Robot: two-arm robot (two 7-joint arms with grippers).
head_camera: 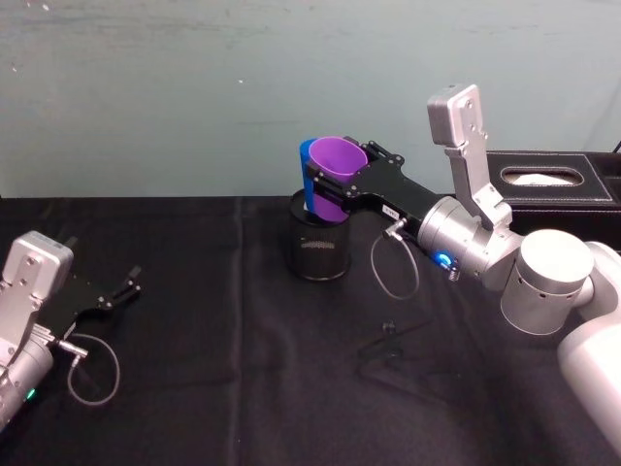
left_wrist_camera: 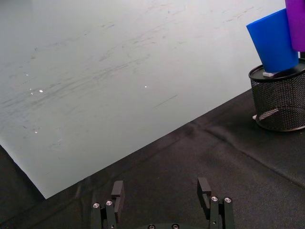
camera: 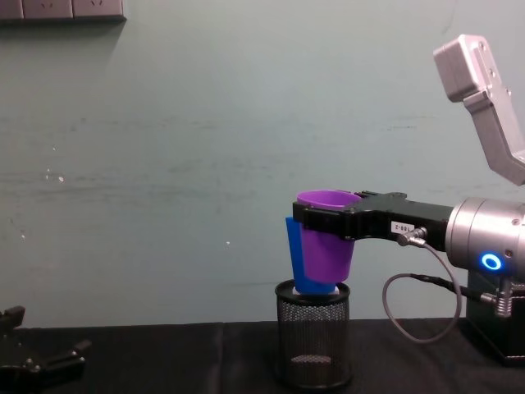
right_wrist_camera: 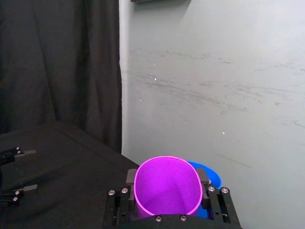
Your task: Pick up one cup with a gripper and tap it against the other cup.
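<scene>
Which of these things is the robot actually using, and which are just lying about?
In use: purple cup, right gripper clamped on it, blue cup.
Lying about: black mesh holder, tissue box, left gripper parked open on the table.

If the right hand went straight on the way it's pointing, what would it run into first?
The blue cup, standing on the mesh holder right behind the purple cup that the right hand grips. The two cups look touching or nearly so; depth is unclear.
</scene>
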